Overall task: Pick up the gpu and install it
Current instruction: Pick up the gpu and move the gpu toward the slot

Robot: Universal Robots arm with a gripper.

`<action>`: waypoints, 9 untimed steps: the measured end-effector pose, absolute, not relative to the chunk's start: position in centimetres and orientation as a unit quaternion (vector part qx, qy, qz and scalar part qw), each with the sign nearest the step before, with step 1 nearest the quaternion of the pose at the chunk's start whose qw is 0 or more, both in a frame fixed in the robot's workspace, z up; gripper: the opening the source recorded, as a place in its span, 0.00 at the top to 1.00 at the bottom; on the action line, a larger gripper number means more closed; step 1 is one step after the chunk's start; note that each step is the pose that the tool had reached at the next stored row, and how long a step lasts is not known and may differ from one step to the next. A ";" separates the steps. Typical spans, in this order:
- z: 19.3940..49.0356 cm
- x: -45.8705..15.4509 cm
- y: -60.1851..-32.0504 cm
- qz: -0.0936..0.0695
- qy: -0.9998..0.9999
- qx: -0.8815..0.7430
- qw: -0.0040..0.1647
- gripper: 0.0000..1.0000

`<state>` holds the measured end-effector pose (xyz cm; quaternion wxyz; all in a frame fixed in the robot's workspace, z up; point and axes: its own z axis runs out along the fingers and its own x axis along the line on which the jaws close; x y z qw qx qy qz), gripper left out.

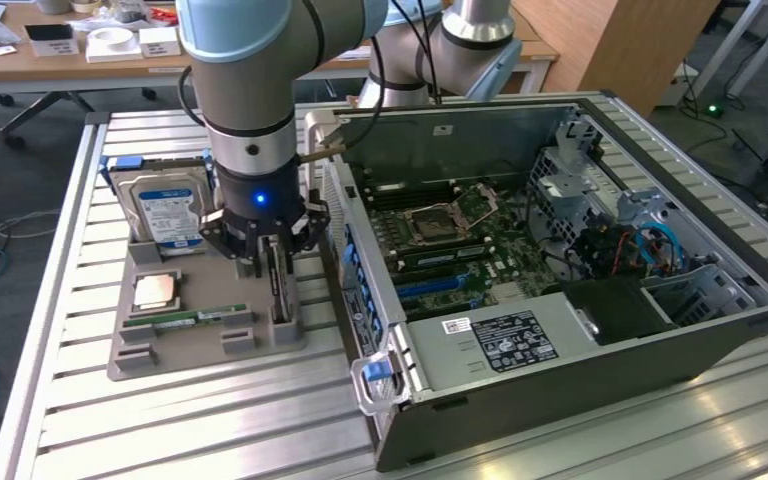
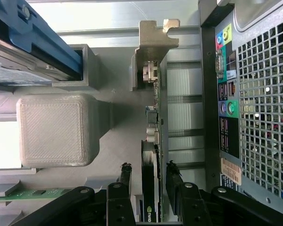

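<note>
The gpu [image 2: 155,117] stands on edge in a slot of the grey holder [image 1: 184,355], beside the computer case. Its silver bracket [image 2: 152,44] is at the far end and its dark face [image 2: 150,197] lies between my fingers. In the exterior view the gpu [image 1: 281,300] shows as a thin dark upright card under my wrist. My gripper [image 2: 149,172] is lowered over it and open, with one finger [image 2: 125,175] on each side and a small gap to the card on both. From the exterior view the gripper [image 1: 272,262] hangs straight down above the holder.
The open computer case [image 1: 704,300] lies on its side to the exterior view's right, motherboard and blue slots [image 1: 438,288] exposed, its rear panel [image 2: 254,94] close to the gpu. The holder also carries a hard drive [image 1: 164,212], a CPU [image 1: 157,290] and a RAM stick [image 1: 208,317].
</note>
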<state>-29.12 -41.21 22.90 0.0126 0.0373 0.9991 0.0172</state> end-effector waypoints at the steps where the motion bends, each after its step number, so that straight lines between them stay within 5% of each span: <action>1: 22.9 -29.1 -41.2 0.017 0.999 0.037 0.013 0.57; 9: 22.7 -29.1 -41.2 0.017 0.999 0.037 0.013 0.57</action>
